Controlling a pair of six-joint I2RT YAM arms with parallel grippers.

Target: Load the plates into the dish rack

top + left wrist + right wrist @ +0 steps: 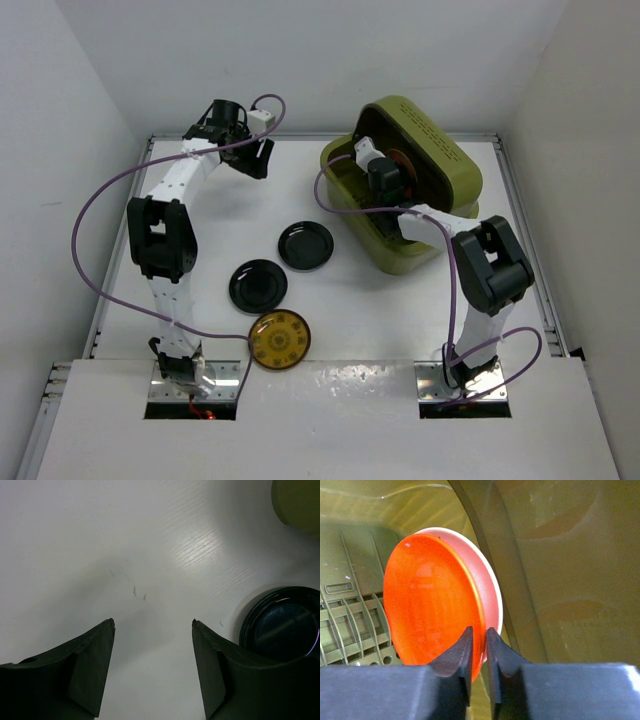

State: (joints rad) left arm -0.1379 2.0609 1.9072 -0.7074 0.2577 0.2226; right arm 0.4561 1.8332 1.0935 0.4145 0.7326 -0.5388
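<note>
the right gripper [478, 645] is clamping its fingers on the thin rim of the orange plate [430, 600]. the plate is standing on edge inside the dish rack [350, 615] at the far right, its round disc near upright with no long axis, its hollow face pointing at the slatted grid and its back sitting close against a pale plate [494, 597]. it is looking stiff, glossy, likely slippery and chippable, so the rim is seeming the sensible hold, while the left gripper [152, 625] is hanging with fingers wide apart over the table [100, 540] at the far left, near a black plate [285, 625].
</note>
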